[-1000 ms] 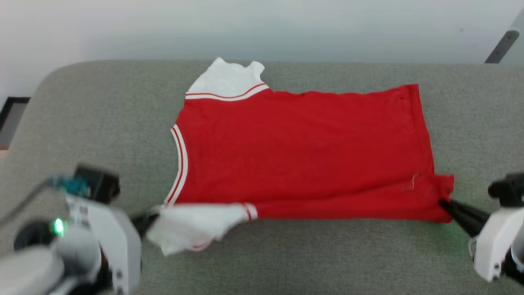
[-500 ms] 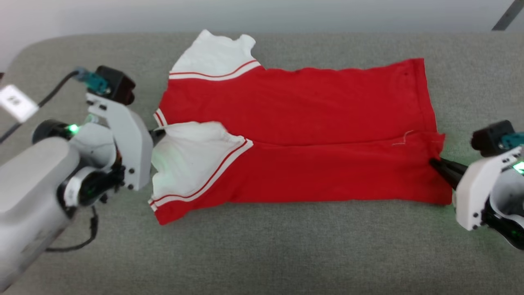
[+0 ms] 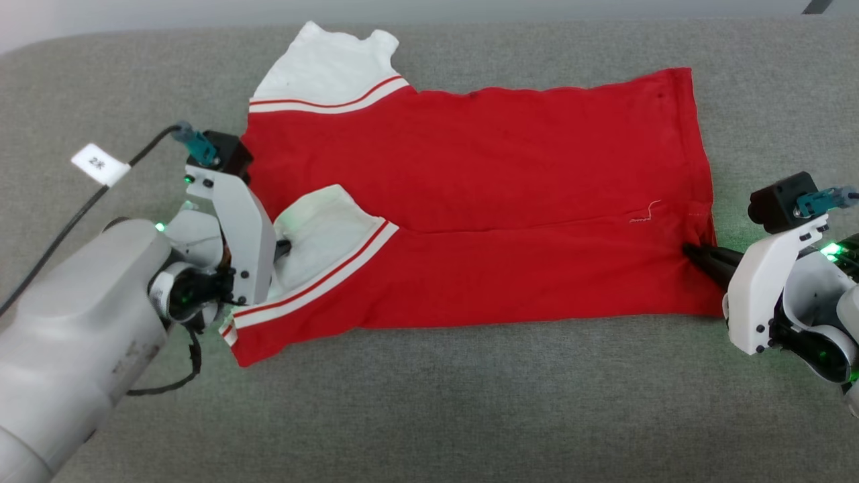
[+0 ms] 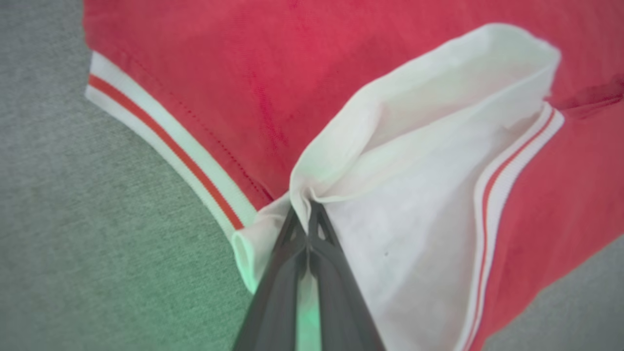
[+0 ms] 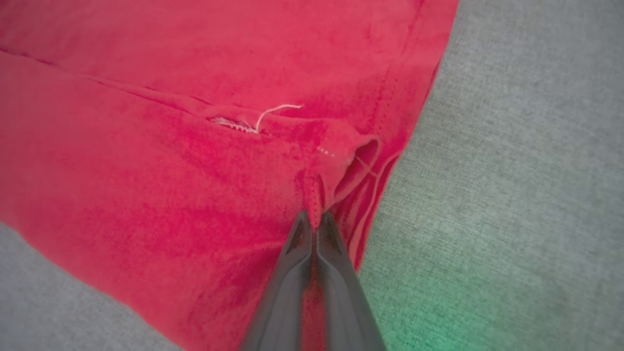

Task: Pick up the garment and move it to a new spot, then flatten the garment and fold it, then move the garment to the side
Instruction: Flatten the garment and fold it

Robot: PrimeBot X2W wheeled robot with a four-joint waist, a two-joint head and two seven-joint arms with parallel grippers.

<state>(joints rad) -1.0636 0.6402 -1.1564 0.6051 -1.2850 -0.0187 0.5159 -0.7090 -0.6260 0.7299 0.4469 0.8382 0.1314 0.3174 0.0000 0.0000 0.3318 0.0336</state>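
The left jaws are pinching the white sleeve (image 4: pixel 414 195), the right jaws the hem (image 5: pixel 336 161). The near edge of the garment (image 3: pixel 483 168), just carried inward, is now lying over its middle on the grey surface (image 3: pixel 470 402), so the folding is progressing.

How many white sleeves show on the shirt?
2: one sleeve at the shirt's far edge; the other sleeve folded onto the red body, held by the left end effector.

Ahead of the left gripper (image 4: pixel 308 214) and the right gripper (image 5: pixel 312 219) the garment (image 3: pixel 483 168) covers the grey cushion (image 3: pixel 470 402); behind each it lies bare, save a cable (image 3: pixel 67 231) trailing off the left, perhaps touching
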